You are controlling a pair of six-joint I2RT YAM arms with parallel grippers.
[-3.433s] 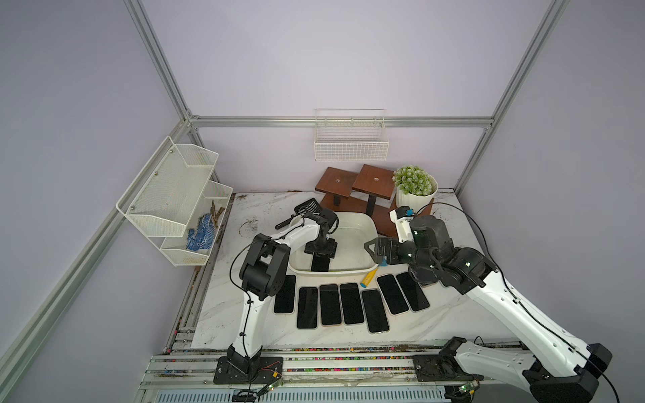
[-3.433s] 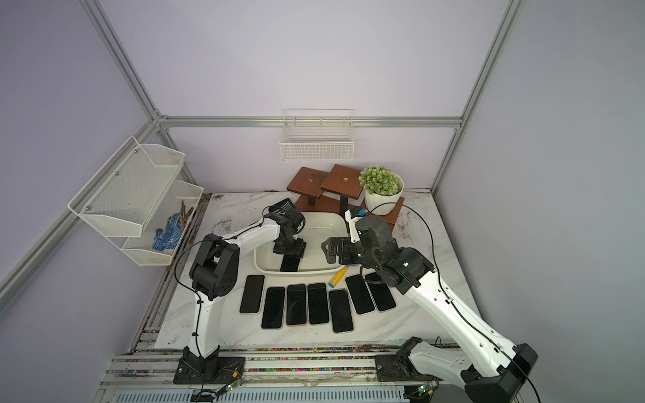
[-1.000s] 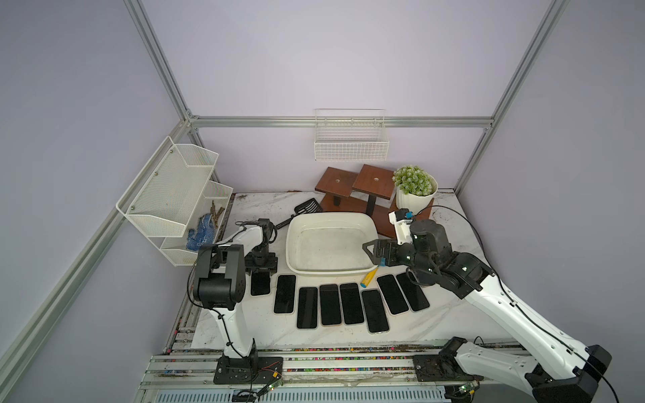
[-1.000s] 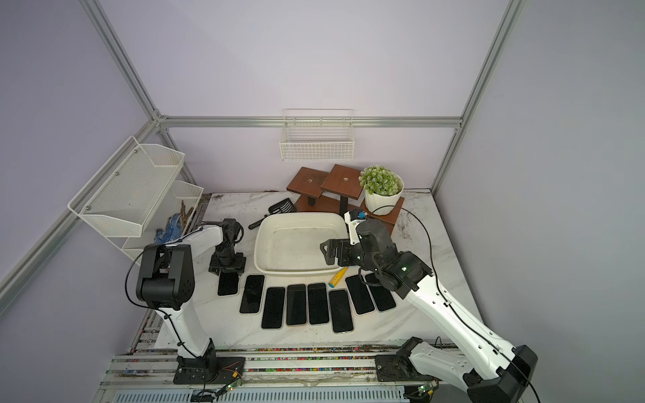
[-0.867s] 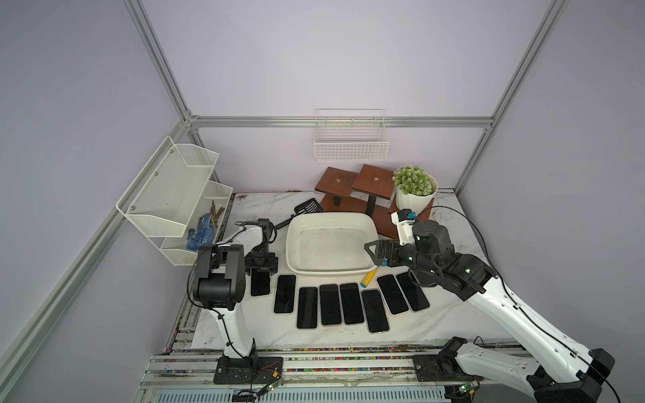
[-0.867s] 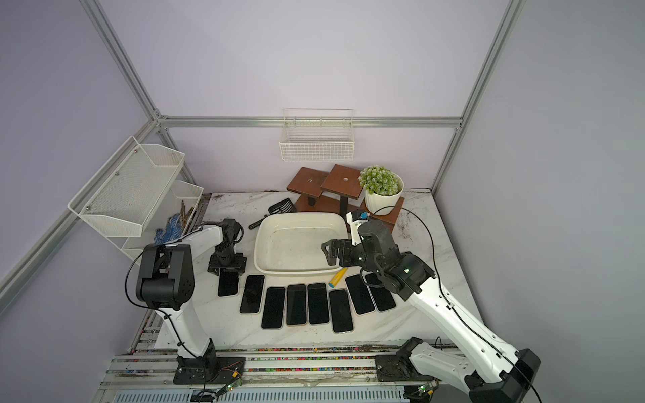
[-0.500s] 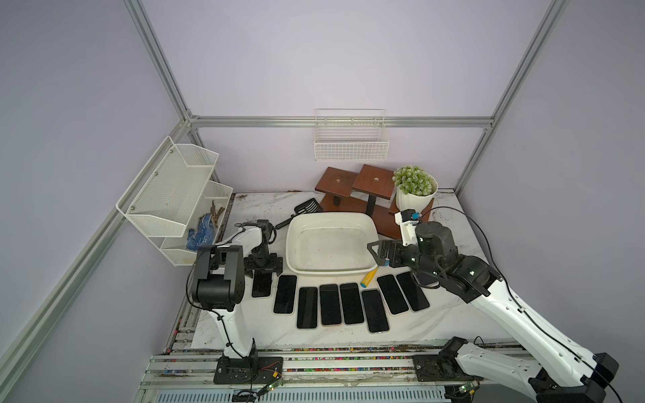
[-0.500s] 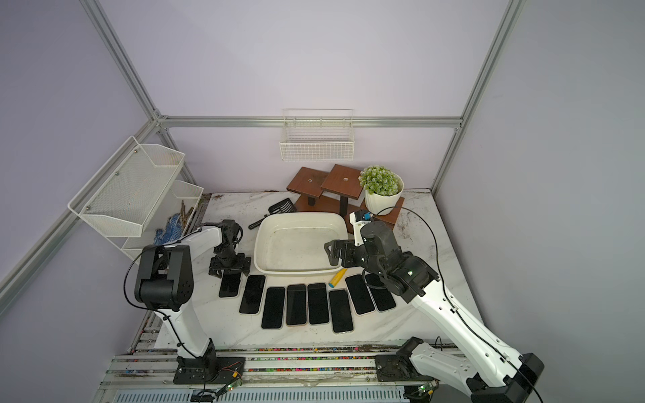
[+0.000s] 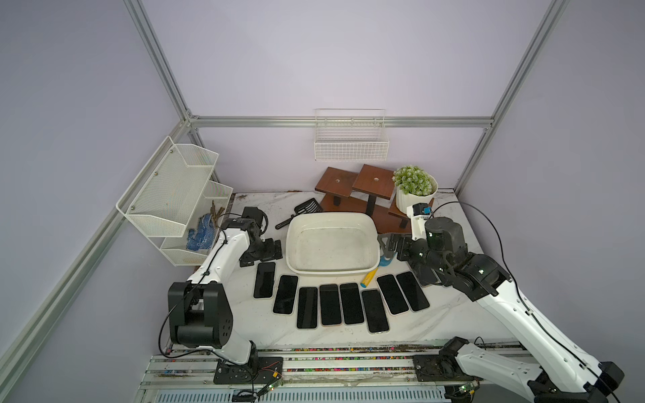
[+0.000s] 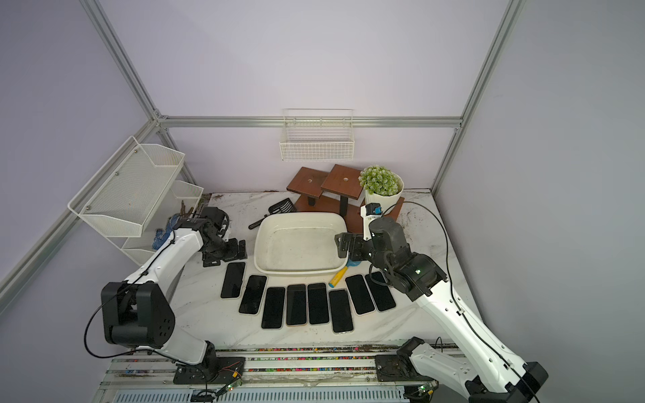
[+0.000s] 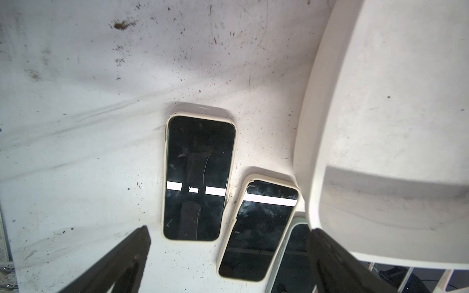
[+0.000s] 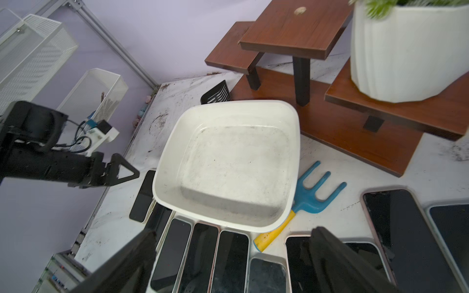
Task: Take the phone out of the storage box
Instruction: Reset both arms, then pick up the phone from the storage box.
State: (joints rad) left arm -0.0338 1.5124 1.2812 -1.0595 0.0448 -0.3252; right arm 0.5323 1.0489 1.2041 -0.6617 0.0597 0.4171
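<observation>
Phone (image 9: 264, 284) beside storage box (image 9: 331, 271) | left tool (image 9: 261, 254) spread, aimed down at it | right tool (image 9: 384, 247) spread by box

My left gripper (image 9: 261, 255) points down off a bent wrist, jaws spread wide, holding nothing. My right gripper (image 9: 385, 248) reaches forward, likewise wide and empty.

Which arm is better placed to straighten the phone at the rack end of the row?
Left: the left gripper, jaws open, hangs just by that phone; the right gripper sits across the storage box.
</observation>
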